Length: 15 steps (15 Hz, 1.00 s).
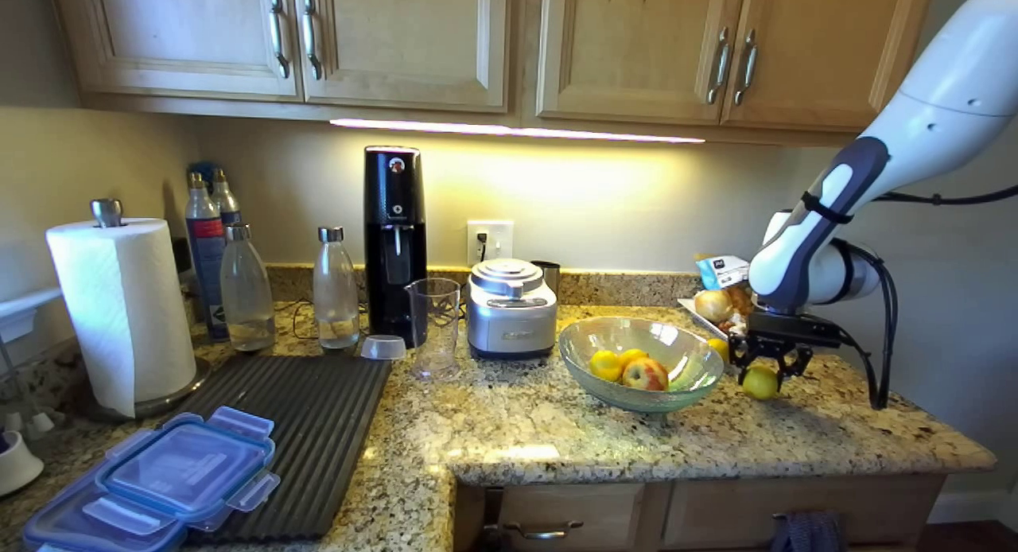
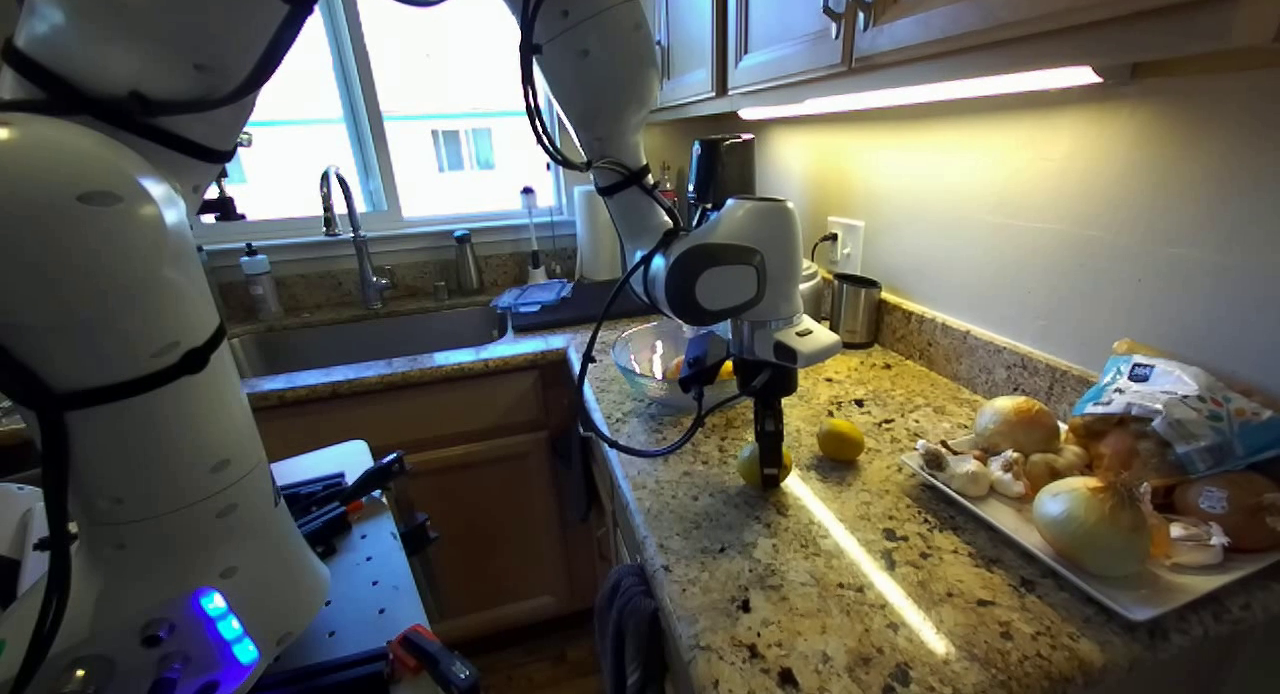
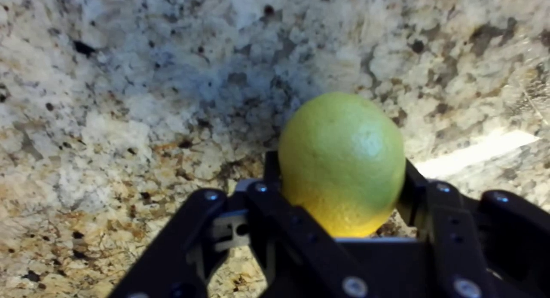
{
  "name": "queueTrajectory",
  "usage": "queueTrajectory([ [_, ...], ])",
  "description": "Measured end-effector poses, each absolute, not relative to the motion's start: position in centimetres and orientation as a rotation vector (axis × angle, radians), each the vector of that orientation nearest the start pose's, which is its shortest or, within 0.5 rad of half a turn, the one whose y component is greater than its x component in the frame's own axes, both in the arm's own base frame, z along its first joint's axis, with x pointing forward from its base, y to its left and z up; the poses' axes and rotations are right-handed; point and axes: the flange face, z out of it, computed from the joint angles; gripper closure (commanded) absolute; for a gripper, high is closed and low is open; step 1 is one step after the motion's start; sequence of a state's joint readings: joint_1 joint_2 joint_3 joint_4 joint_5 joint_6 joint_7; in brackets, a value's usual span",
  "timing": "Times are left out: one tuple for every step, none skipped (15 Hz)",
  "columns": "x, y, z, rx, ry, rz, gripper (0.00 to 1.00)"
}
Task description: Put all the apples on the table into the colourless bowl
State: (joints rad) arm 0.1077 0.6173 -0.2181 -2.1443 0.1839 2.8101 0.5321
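While the arm [image 2: 725, 284] hangs low over the speckled granite desk [image 2: 740, 564], its fingers [image 3: 272, 173] stand only as far apart as the yellow-green fruit [image 3: 341, 160] between them allows, one against each side. Whether that fruit rests on the desk or is held just above it, I cannot tell. Near it, in both exterior views, a yellow fruit [image 2: 841, 440] lies on the desk, apart from the fingers. The glass bowl [image 1: 690, 369] stands upright, also near, and holds a red-and-yellow apple [image 1: 645, 375] and two more yellow fruits [image 1: 605, 366] close together. A silver appliance [image 1: 512, 321] stands just beside the bowl; farther along the desk, well apart from the bowl, a pale plate [image 2: 1130, 596] bears onions [image 2: 1090, 524] and garlic [image 2: 960, 471] beside a white-and-blue bag [image 2: 1150, 404].
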Motion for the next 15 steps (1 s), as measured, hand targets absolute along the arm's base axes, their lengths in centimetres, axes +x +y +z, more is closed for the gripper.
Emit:
queueTrajectory([
  [56.1,-7.5,12.4,-2.947,1.193,-0.133,0.63],
  [56.2,-7.4,12.7,-2.947,1.186,-0.139,0.63],
  [56.3,-7.3,13.0,-2.947,1.179,-0.149,0.63],
  [56.5,-7.2,13.6,-2.946,1.169,-0.162,0.63],
  [56.8,-7.0,14.4,-2.944,1.156,-0.181,0.63],
  [57.0,-6.9,15.3,-2.942,1.142,-0.205,0.63],
  [57.3,-6.6,16.3,-2.940,1.125,-0.229,0.63],
  [57.6,-6.4,17.4,-2.940,1.104,-0.256,0.63],
  [57.9,-6.0,18.6,-2.941,1.079,-0.284,0.63],
  [58.1,-5.6,19.8,-2.944,1.053,-0.311,0.63],
  [58.3,-5.2,20.9,-2.951,1.020,-0.338,0.63],
  [58.4,-4.6,22.0,-2.961,0.982,-0.366,0.63],
  [58.6,-4.1,23.1,-2.974,0.939,-0.392,0.63],
  [58.7,-3.4,24.1,-2.987,0.893,-0.418,0.63],
  [58.8,-2.6,25.1,-2.998,0.847,-0.444,0.63],
])
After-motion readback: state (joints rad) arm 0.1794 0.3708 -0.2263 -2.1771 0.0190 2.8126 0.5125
